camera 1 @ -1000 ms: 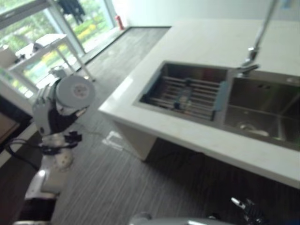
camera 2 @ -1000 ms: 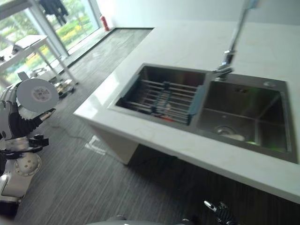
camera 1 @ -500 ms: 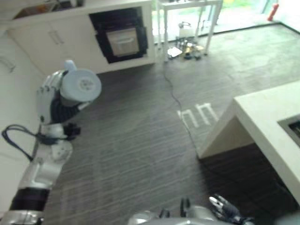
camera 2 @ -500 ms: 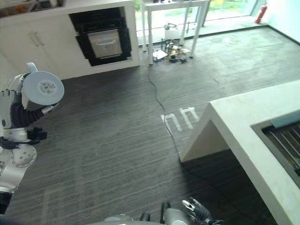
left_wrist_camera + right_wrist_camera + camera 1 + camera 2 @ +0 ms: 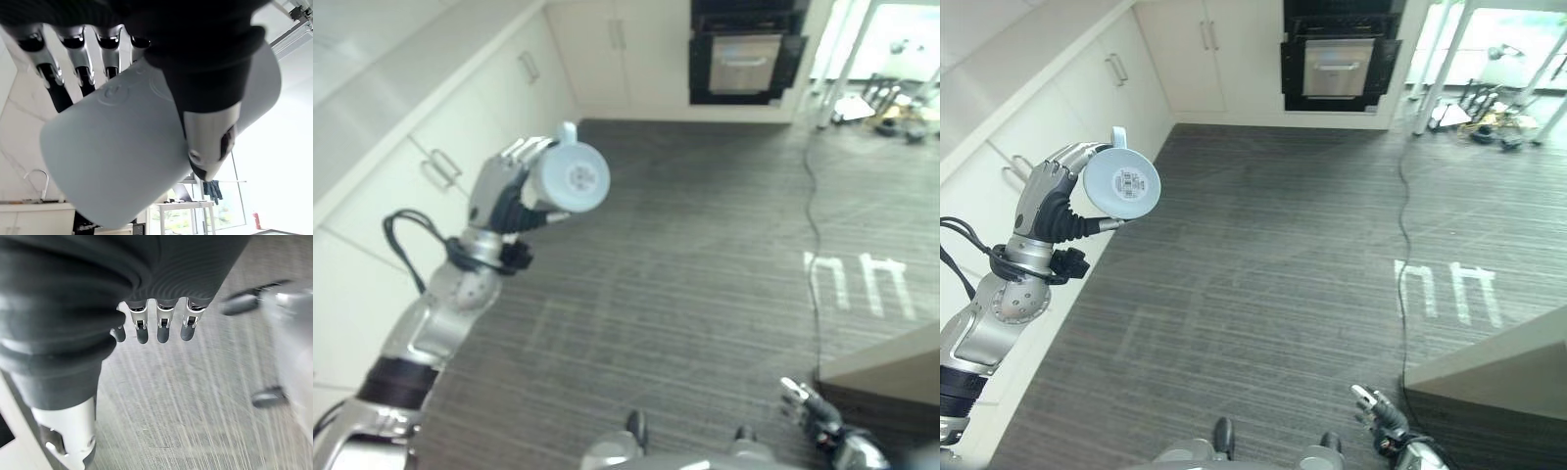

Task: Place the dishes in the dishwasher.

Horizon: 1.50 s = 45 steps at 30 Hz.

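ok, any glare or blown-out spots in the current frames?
Right eye view: the window at top right is blown out white. Left wrist view: the bright backdrop leaves the left hand near-black; the cup is evenly lit.

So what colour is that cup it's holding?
Pale blue-grey; the cup shows best in the left wrist view.

Bright daylight from window (image 5: 1528, 34) far beyond left hand (image 5: 1050, 196), glare there; floor (image 5: 1263, 264) evenly lit; cup (image 5: 1121, 183) backlit in left wrist view.

Dark striped floor (image 5: 1263, 284), white markings (image 5: 1449, 291)
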Available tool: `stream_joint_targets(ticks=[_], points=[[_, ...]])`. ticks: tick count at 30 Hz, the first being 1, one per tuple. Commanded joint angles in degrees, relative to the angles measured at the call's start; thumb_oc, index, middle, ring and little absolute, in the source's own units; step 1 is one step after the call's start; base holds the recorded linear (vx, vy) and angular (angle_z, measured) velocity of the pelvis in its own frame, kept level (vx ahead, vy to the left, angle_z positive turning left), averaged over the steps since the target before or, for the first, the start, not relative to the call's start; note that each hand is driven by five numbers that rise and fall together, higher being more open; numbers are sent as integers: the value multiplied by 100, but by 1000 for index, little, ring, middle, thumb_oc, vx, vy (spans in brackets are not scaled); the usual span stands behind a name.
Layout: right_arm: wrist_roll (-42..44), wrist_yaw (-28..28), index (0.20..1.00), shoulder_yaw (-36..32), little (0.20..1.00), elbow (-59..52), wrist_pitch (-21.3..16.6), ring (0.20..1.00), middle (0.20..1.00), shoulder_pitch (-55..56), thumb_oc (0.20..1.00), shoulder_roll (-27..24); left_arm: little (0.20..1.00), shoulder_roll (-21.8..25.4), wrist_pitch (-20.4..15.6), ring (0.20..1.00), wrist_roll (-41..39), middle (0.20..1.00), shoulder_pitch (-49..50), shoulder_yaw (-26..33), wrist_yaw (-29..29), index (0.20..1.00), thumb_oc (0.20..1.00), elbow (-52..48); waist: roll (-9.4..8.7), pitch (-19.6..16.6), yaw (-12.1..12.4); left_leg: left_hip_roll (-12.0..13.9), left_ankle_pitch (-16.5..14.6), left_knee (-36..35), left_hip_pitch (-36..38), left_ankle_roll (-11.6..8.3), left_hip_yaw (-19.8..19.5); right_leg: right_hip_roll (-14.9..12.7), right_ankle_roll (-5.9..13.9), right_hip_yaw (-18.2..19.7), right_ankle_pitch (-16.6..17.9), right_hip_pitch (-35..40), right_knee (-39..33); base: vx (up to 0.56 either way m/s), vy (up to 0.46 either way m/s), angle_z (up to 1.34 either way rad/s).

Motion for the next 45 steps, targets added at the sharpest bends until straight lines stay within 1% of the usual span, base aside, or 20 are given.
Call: stream_joint_targets(ticks=[1,9,10,11,19,22,24,25,27,28,29,32,33,34,35,39,40,43,44,45], points=[[-41,76,1000,243,1000,63,-28,1000,1000,110,1000,-120,200,16,19,200,-85,200,-263,297,44,200,200,-29,161,-312,-139,114,-603,27,45,113,-131,352,-150,-507,-292,-115,130,24,9,-46],[-300,58,1000,234,1000,83,-10,1000,1000,212,1000,-129,200,113,119,200,-103,200,-268,308,-235,200,200,-148,87,-426,-170,143,-663,27,125,117,85,408,-92,-377,-120,-3,-273,26,-18,-14],[-725,226,1000,528,1000,358,706,1000,1000,-77,1000,-114,200,-980,318,200,-527,200,-88,-49,142,200,200,612,70,-436,-189,-70,-666,89,253,246,53,895,-418,-59,-423,190,-54,38,-19,-3],[-715,279,1000,519,1000,391,747,1000,1000,-78,1000,-111,200,-976,321,200,-501,200,-78,-40,133,200,200,601,77,-440,-181,-70,-671,87,264,242,40,898,-422,-61,-434,207,-57,48,-18,-3],[-782,208,1000,454,1000,479,638,1000,1000,22,1000,-92,200,-873,391,200,-575,200,11,34,-29,200,200,541,104,-470,-181,-64,-711,58,371,252,68,882,-421,-135,-495,326,-54,39,8,0],[-1331,128,1000,549,1000,463,418,1000,1000,18,1000,-68,200,-854,441,200,-605,200,7,18,-94,200,200,490,116,-456,-165,-68,-711,64,374,270,29,901,-440,-122,-555,326,34,46,-22,4],[-951,104,1000,666,1000,407,498,1000,1000,-27,1000,-35,200,-848,474,200,-595,200,-2,-23,-71,200,200,475,107,-419,-166,-42,-722,140,380,279,16,954,-494,-79,-648,306,167,68,-64,11],[-836,100,1000,672,1000,377,545,1000,1000,-42,1000,-24,200,-851,490,200,-597,200,-22,-42,-56,200,200,492,98,-405,-185,-38,-764,271,352,289,-7,987,-531,-14,-688,282,237,62,-74,16],[-757,10,1000,647,1000,263,465,1000,1000,-73,1000,-26,200,-834,510,200,-641,200,-93,-102,17,200,200,504,-36,-296,-258,-101,-1246,1493,10,410,95,915,-657,88,-805,120,581,48,-54,25],[-745,-65,1000,676,1000,168,453,1000,1000,-73,1000,-34,200,-860,505,200,-666,200,-130,-130,57,200,200,540,-87,-187,-229,-98,-1264,2293,-349,388,41,885,-719,121,-807,112,684,65,-29,43],[-728,-195,1000,737,1000,102,409,1000,1000,-83,1000,-47,200,-844,448,200,-732,200,-177,-108,69,200,200,601,-113,-35,-157,-130,-1064,3035,-952,339,-136,914,-808,245,-811,98,797,139,52,41],[-749,-200,1000,722,1000,219,316,1000,1000,-153,1000,-99,200,-808,258,200,-778,200,-195,-46,40,200,200,695,35,143,-42,-12,-481,2160,-1347,148,-238,1048,-804,436,-941,161,862,286,244,-3],[-801,-227,1000,675,1000,238,270,1000,1000,-145,1000,-126,200,-864,215,200,-733,200,-200,-57,81,200,200,692,129,186,19,158,4,1573,-1602,-29,-201,1077,-779,426,-997,384,721,415,337,-36],[-814,-255,1000,636,1000,246,248,1000,1000,-128,1000,-169,200,-933,181,200,-696,200,-223,-83,116,200,200,717,145,212,70,213,296,1244,-1742,-125,-169,1023,-751,409,-1008,623,555,444,382,-16],[-804,-265,1000,613,1000,242,243,1000,1000,-124,1000,-205,200,-984,136,200,-683,200,-218,-73,117,200,200,748,137,204,130,214,374,1204,-1899,-160,-233,945,-716,428,-1020,782,449,347,331,0],[-704,-345,1000,540,1000,151,242,1000,1000,-224,1000,-197,200,-1071,-18,200,-457,200,-9,36,53,200,200,845,72,-70,297,-45,95,976,-1743,57,-276,573,-432,375,-1127,1142,451,378,447,-68],[-817,-319,1000,503,1000,37,117,1000,1000,-143,1000,-65,200,-1006,-98,200,-318,200,-17,11,54,200,200,943,42,-144,290,-266,-1,707,-1337,274,-295,337,-291,94,-919,944,1349,323,359,-103],[-942,-354,1000,541,1000,-131,14,1000,1000,-94,1000,-2,200,-954,-139,200,-293,200,-30,-24,97,200,200,1012,98,-162,250,-334,-39,524,-1054,435,-228,184,-209,-131,-519,517,2223,240,309,-23],[-840,-311,1000,596,1000,-345,-43,1000,1000,-41,1000,44,200,-854,-89,200,-261,200,-104,-167,156,200,200,1065,144,-98,160,-385,-152,284,-585,570,-65,77,-182,-339,-318,-156,3264,247,249,22],[-759,-297,1000,606,1000,-422,-23,1000,1000,-44,1000,50,200,-815,-87,200,-244,200,-142,-216,172,200,200,1062,136,-67,94,-410,-193,241,-474,591,-79,303,-180,-309,-389,-316,3235,285,213,3]])
